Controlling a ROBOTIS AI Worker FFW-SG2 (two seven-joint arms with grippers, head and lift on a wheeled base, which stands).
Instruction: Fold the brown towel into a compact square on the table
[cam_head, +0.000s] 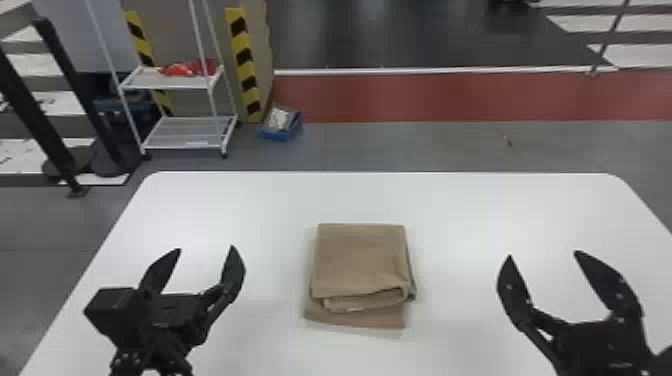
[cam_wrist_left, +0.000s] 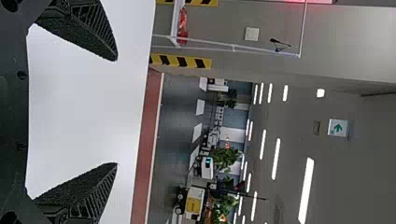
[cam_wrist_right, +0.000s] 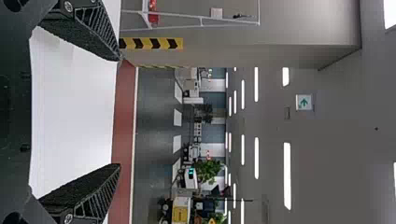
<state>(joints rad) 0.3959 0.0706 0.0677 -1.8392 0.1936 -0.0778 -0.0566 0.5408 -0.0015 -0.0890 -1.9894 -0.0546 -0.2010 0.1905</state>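
"Where was the towel (cam_head: 357, 257)?"

"Near the middle of the white bench (cam_head: 465, 210), between the two claws. It lay flat, brown and folded in layers, in a roughly square bundle."

"Were the layers even?"

"Not quite. The top was fairly smooth, but its near edge sagged and creased. A rolled-looking fold showed beneath that edge, and the bottom layer stuck out past it on the side closest to the robot. Some edges showed along the right side too."

"And the left claw (cam_head: 206, 248)?"

"Over the bench, to the left of the towel and apart from it. Its two black fingers stood wide apart, with a gap between the tips."

"What about the right claw (cam_head: 543, 255)?"

"It was to the right of the towel, well apart from it, its fingers spread as well. The wrist views showed both pairs parted."

"Anything behind the bench?"

"A white rack (cam_head: 200, 82) with red things (cam_head: 186, 68) on a shelf, and a blue box (cam_head: 280, 135) on the floor (cam_head: 400, 147) beside it."
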